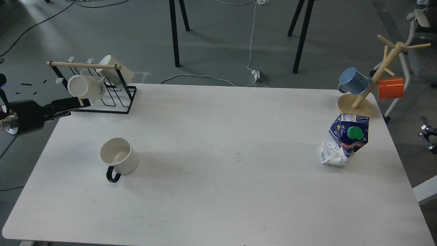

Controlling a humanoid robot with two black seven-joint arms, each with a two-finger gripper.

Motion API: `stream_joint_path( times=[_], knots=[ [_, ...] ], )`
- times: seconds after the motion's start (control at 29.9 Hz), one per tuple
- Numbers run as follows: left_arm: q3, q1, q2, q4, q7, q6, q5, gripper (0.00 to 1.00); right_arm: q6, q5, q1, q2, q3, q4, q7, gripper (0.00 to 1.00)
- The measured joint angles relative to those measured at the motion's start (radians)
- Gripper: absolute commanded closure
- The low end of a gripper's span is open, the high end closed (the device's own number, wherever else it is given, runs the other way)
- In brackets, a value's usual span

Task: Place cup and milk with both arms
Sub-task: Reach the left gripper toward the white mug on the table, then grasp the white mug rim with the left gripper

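A white cup [118, 155] with a black handle stands upright on the left part of the white table [218, 191], handle toward me. A crumpled blue and white milk carton [344, 140] with a green cap stands leaning at the right. My left gripper [80, 105] comes in from the left edge, above the table's far left corner, beyond the cup and just in front of the black rack. Its two fingers look slightly apart and hold nothing. My right gripper [428, 137] shows small and dark at the right edge, off the table, right of the carton.
A black wire rack [102, 99] with a wooden bar holds two white cups at the back left. A wooden mug tree [358, 102] at the back right corner carries a blue mug [355, 81] and an orange mug [391, 89]. Cables and stand legs lie on the floor behind.
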Motion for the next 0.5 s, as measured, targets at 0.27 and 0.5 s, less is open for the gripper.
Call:
stream_joint_path(
  times=[0.27, 0.5],
  knots=[
    [0.081, 0.024, -0.040, -0.025, 0.000, 0.068, 0.065, 0.01, 0.000, 0.000, -0.002, 0.000, 0.002, -0.001, 0.000, 0.05],
    [0.136, 0.053, -0.071, -0.015, 0.000, 0.131, 0.069, 0.01, 0.000, 0.000, -0.004, 0.001, 0.002, -0.001, 0.000, 0.05]
  ],
)
